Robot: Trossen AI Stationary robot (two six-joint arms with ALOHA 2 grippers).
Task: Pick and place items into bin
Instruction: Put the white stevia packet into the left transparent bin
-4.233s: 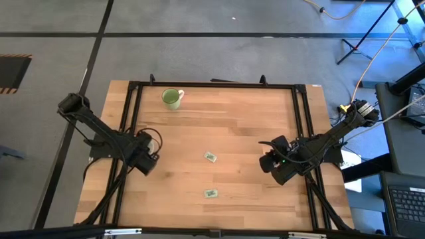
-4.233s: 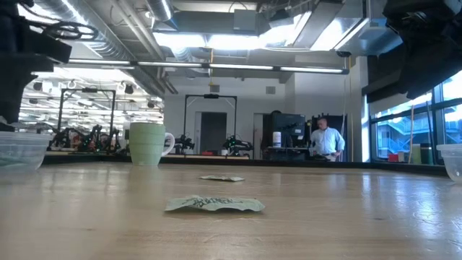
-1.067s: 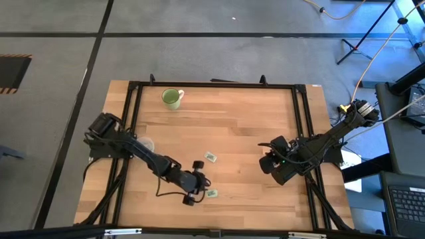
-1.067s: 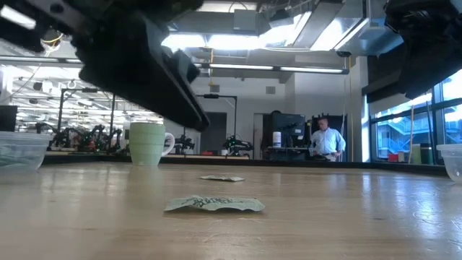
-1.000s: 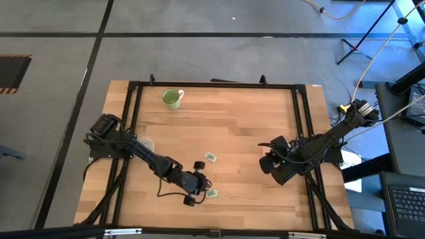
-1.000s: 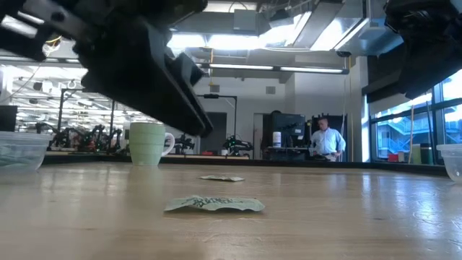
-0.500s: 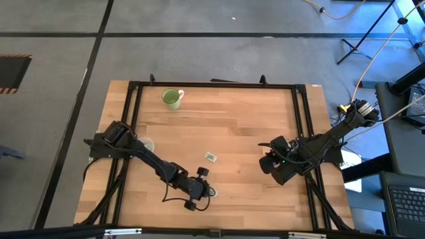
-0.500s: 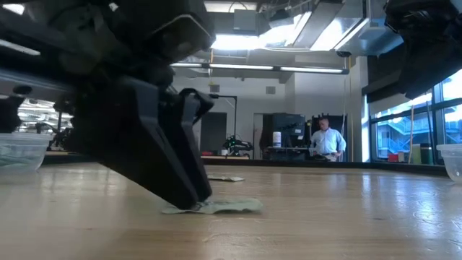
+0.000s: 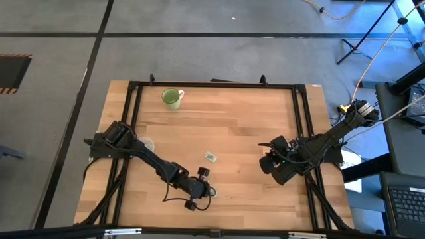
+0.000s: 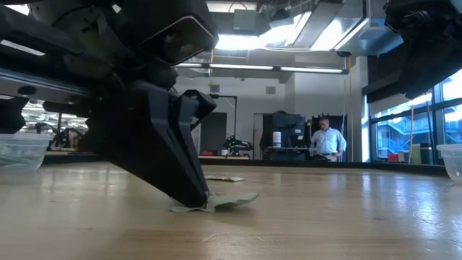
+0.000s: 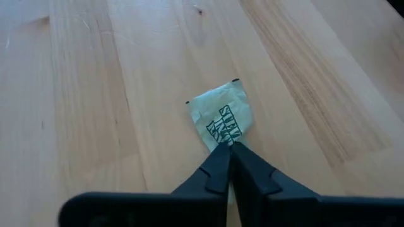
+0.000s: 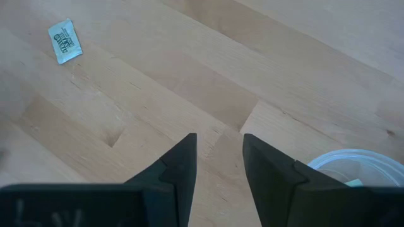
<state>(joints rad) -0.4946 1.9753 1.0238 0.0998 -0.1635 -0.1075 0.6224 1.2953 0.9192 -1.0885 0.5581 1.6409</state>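
The near light green packet (image 11: 221, 113) lies on the wooden table (image 9: 252, 133) near its front edge. My left gripper (image 11: 230, 150) is down on it and shut on one end. A second packet (image 9: 210, 157) lies flat farther back, also in the right wrist view (image 12: 65, 41). My right gripper (image 12: 219, 151) hangs open over the table's right side with nothing between its fingers, next to a clear bin (image 12: 353, 161). My left gripper pinches the packet's end nearest the arm (image 11: 227, 140) between its two fingertips (image 10: 195, 202). The fingers slant down from the table's left. That end stays on the table, while the packet's free end (image 10: 242, 198) tilts up a little off the wood.
A light green mug (image 9: 172, 98) stands at the far left. A clear tub (image 9: 143, 143) sits by the left edge, half under the left arm. A black frame (image 9: 212, 85) runs round the table. In the low view a person (image 10: 326, 141) stands far back in the room.
My left gripper has come down from just above the table onto the near packet and taken hold of its end. The packet lay flat then; now its free end has tipped up off the wood and the held end stays down.
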